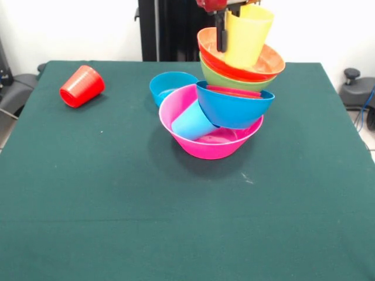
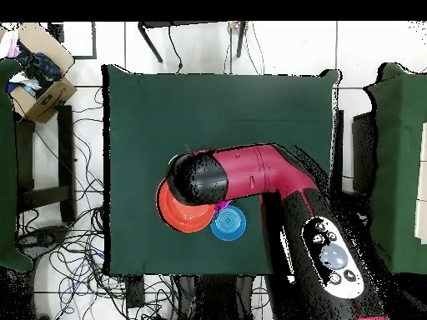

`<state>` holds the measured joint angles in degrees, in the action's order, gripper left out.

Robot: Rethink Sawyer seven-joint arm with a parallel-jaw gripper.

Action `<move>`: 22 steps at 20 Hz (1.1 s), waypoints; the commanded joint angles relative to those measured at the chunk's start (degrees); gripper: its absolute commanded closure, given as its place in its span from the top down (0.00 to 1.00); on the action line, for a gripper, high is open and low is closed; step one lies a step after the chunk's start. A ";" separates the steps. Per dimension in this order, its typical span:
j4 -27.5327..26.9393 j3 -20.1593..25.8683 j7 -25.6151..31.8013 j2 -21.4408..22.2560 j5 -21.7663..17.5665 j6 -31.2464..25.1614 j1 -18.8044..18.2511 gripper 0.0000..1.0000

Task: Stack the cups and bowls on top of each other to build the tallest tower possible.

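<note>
The tower stands on a large pink bowl (image 1: pixel 214 146). A light blue cup (image 1: pixel 192 122) lies on its side inside that bowl. Above it a large blue bowl (image 1: pixel 234 108) leans, with a small pink bowl's rim (image 1: pixel 234 91) showing in it. A green bowl (image 1: pixel 231 79) and an orange bowl (image 1: pixel 266 61) come above that. A yellow cup (image 1: pixel 248 35) tilts in the orange bowl, and my gripper (image 1: pixel 226 42) is shut on its wall, with one black finger (image 1: pixel 221 32) outside. A small blue bowl (image 1: pixel 170 86) and a toppled red cup (image 1: pixel 82 86) are apart. Overhead, the arm (image 2: pixel 250 171) hides the gripper; the orange bowl (image 2: pixel 179 210) and small blue bowl (image 2: pixel 228 223) show.
The green table cloth (image 1: pixel 117 205) has wide room in front and to the left of the tower. In the overhead view a cardboard box (image 2: pixel 37 92) and loose cables (image 2: pixel 75 258) lie on the floor beside the table (image 2: pixel 167 108).
</note>
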<state>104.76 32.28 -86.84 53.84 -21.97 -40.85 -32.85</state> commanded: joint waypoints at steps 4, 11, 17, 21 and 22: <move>3.91 0.95 3.13 -4.23 -5.66 2.02 0.56 0.00; 7.44 2.06 3.53 -0.99 -4.77 2.25 -0.70 0.00; 12.67 3.00 1.85 3.96 -3.00 3.83 -1.55 0.00; 14.64 3.28 0.71 6.29 -2.13 4.13 -1.27 0.00; 14.69 3.45 0.69 6.48 -1.84 3.91 -1.28 0.00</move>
<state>112.90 33.11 -86.84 57.95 -23.98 -40.09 -34.22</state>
